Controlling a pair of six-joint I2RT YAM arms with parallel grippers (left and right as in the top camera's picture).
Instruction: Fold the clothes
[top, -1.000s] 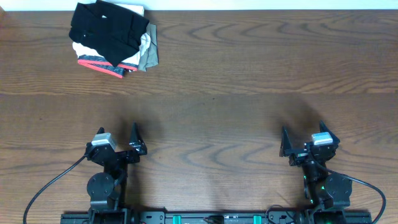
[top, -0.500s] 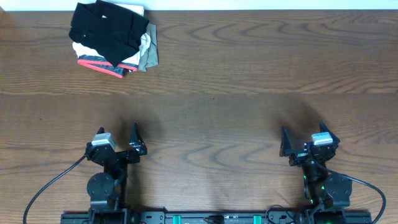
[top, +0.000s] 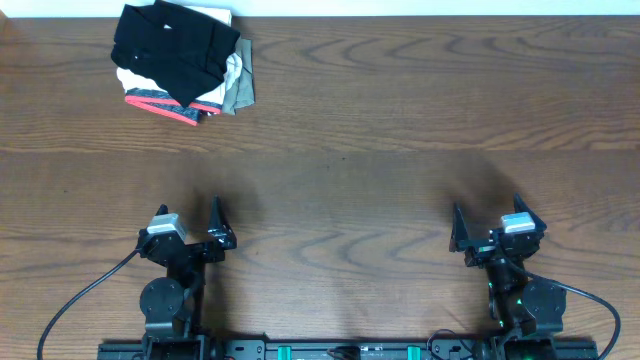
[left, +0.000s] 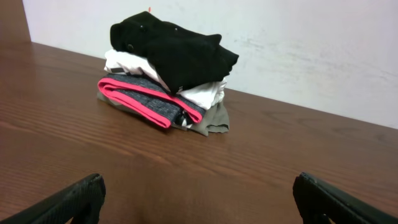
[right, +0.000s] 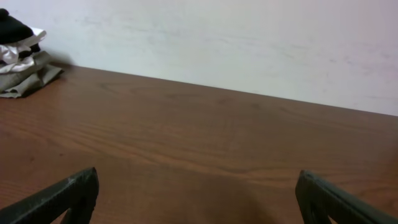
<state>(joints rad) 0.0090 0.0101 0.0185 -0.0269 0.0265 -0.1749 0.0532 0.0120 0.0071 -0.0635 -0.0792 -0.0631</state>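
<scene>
**Both arms parked near, black shirt on the far pile**

We see the left gripper (top: 189, 215) and right gripper (top: 488, 214) held raised by their bases at the near edge, jaws spread wide and holding nothing. We take it as a ready pose that leaves the middle of the table (top: 380, 120) open as folding space. The black shirt (left: 177, 53) tops the stack of folded garments (left: 149, 99) in the far left corner, well apart from both grippers. It looks bunched rather than neatly squared, though we can't be sure, and the left arm sits nearer.
</scene>
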